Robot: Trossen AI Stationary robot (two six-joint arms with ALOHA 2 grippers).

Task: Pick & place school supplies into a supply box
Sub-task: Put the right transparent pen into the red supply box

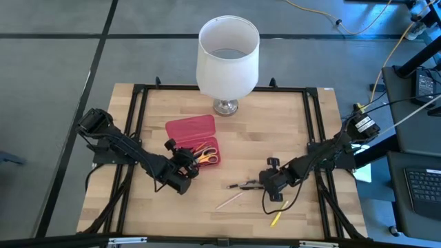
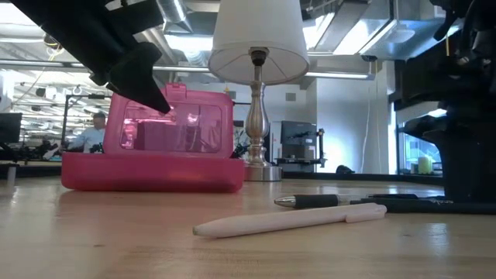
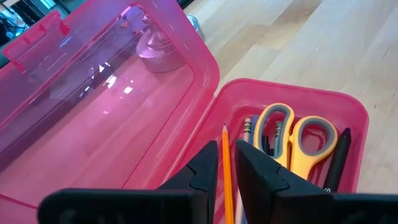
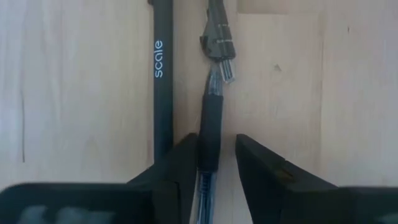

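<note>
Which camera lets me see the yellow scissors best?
The left wrist view: the scissors lie close up inside the pink box. The high view shows them small. In the low view the box wall hides them; the right wrist view misses them.

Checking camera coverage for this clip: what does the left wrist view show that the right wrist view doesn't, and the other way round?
Only the left wrist view shows the pink supply box with its lid open, yellow-handled scissors and pencils lying inside, and an orange pencil in the box beyond the left gripper fingers.

Only the right wrist view shows a black pen on the table between the right gripper fingers, with a black pen marked "scale" beside it.

Both show the light wooden table and their own dark fingers framing one writing tool.
</note>
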